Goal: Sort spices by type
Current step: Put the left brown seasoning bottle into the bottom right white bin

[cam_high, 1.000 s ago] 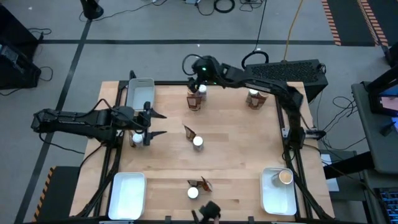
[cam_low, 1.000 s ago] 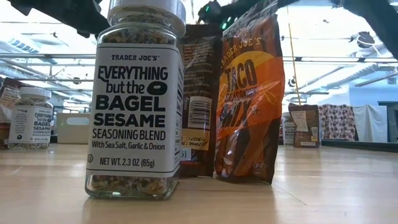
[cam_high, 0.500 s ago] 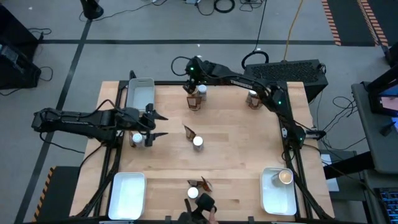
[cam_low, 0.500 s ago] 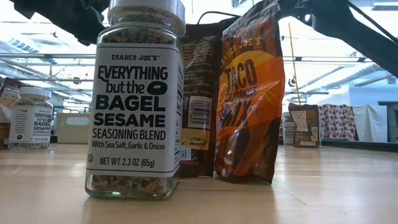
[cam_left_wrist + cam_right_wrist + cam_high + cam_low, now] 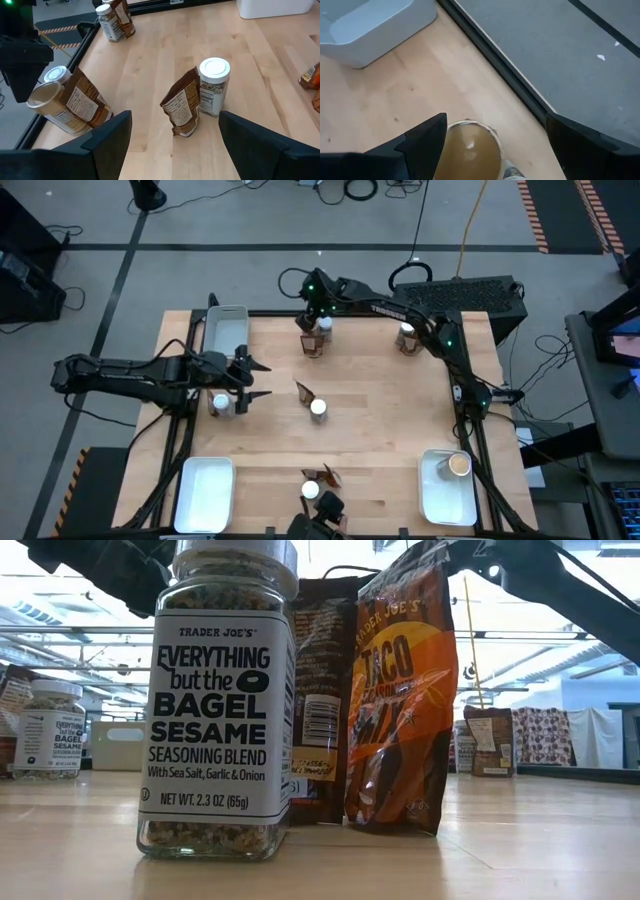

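My right gripper (image 5: 312, 313) hangs open at the table's far edge, over a tan-lidded jar (image 5: 471, 149) that shows between its fingers; I cannot tell whether they touch it. A white-lidded jar (image 5: 326, 324) and a brown sachet (image 5: 312, 346) stand beside it. My left gripper (image 5: 256, 379) is open near the left edge and points at a sachet (image 5: 182, 107) and a white-lidded jar (image 5: 214, 86) standing mid-table. Another white-lidded jar (image 5: 220, 402) stands by the left arm. More spices: a jar and sachet (image 5: 406, 337) far right, and a jar (image 5: 220, 700) and sachets (image 5: 400, 700) at the near edge.
White trays stand at the far left (image 5: 226, 330), near left (image 5: 204, 495) and near right (image 5: 445, 492). The near-right tray holds a tan-lidded jar (image 5: 458, 465). The black frame rail (image 5: 495, 65) runs along the far edge close to my right gripper. Bare wood lies between the groups.
My right gripper has moved a little toward the table's left along the far edge and come down over the far group of jars, tipping more steeply downward. Its arm now stretches straighter along the far edge. The spices have stayed in place.
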